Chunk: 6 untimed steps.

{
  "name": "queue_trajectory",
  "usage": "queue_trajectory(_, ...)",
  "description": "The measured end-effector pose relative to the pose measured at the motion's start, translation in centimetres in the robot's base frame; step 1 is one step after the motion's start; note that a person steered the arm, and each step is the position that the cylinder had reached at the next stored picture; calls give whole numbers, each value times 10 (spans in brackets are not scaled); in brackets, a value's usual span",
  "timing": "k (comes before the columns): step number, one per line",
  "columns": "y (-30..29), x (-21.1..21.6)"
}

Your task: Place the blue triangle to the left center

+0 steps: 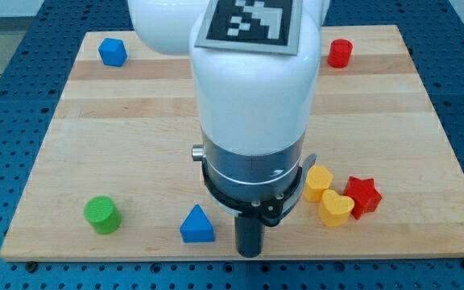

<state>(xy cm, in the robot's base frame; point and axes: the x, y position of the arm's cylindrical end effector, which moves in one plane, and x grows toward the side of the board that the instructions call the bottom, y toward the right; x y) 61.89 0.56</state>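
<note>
A: Well, only one camera view is given. What is to be seen of the blue triangle point(196, 225)?

B: It is found near the view's bottom edge of the wooden board point(135, 121), a little left of the middle. The rod is seen just to its right, with my tip point(250, 253) ending low beside it; a narrow strip of bare wood appears to be left between them, so no contact is judged to be made. No jaws are carried by this rod, so nothing can be said to be open, closed or clamped.

A: And what else is laid out?

B: A green cylinder point(101, 214) is placed to the left of the triangle, well apart. A blue cube is seen at the top left, a red cylinder point(340, 53) at the top right. Two yellow blocks point(319, 184) point(336, 209) and a red star point(362, 196) are clustered at the right, touching one another.

A: How should the push be done well?

B: The left centre lies up and to the left, so the triangle should be met from its lower right side. The tip is probably best brought slightly below the block first, then driven diagonally through its middle, so that spinning off a slanted face is avoided. The green cylinder should be passed on its upper side.
</note>
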Motion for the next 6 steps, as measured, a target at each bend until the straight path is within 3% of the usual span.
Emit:
queue_trajectory(2,-144,-35)
queue_trajectory(6,-213,-137)
